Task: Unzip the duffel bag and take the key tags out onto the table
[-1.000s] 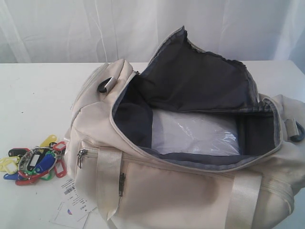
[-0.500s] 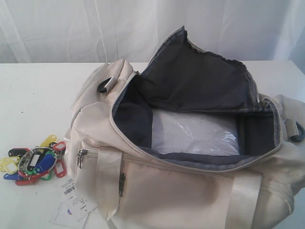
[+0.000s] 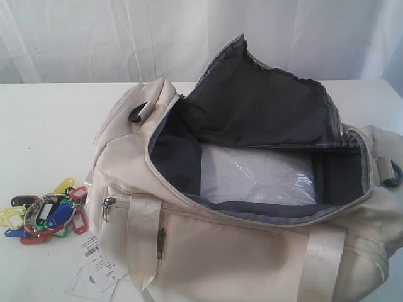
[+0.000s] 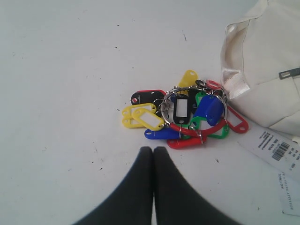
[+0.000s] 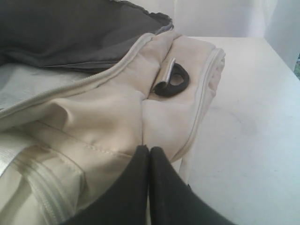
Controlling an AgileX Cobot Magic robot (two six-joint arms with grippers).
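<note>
Nothing we can see has shifted since the earlier exterior pictures: the bag [image 3: 252,251], the tags [image 3: 47,211] and the paper label [image 3: 94,270] lie exactly as before. We count one bag, unzipped and gaping, its dark flap standing up and one clear plastic sheet [image 3: 258,176] lying inside. One bunch of tags rests on the table [image 3: 44,126] just beside the bag's left end, outside it. In the left wrist view we make out three yellow tags and two blue ones; the red, green and black ones overlap too much to count. The left gripper [image 4: 153,150] sits near the bunch, fingers almost closed, most likely on something thin. The right gripper [image 5: 149,149] is clenched on nothing, close against the bag's end below one black D-ring [image 5: 173,79].
</note>
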